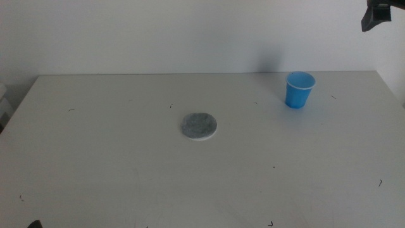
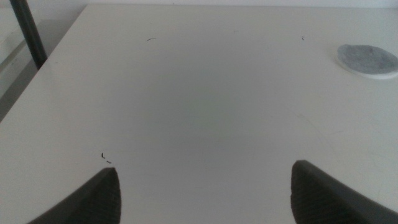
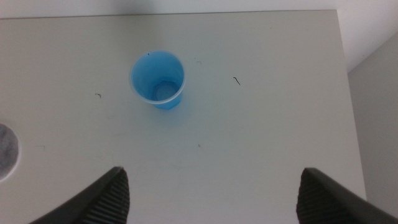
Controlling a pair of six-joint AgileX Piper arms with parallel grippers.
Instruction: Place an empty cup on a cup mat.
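The blue cup (image 1: 299,90) stands upright and empty at the far right of the white table (image 1: 126,171). The grey round cup mat (image 1: 199,125) lies flat near the table's middle, well apart from the cup and bare. My right gripper (image 3: 214,199) is open and empty, high above the table; the cup (image 3: 158,78) shows from above beyond its jaws, the mat's edge (image 3: 5,149) off to one side. Part of that arm (image 1: 378,14) shows at the top right of the middle view. My left gripper (image 2: 205,193) is open and empty, low over the near left table, the mat (image 2: 368,59) far ahead.
The white wall rises behind the table's far edge. The table's right edge (image 3: 348,81) lies well away from the cup. A dark pole (image 2: 28,31) stands beyond the table's left edge. Small dark marks dot the tabletop.
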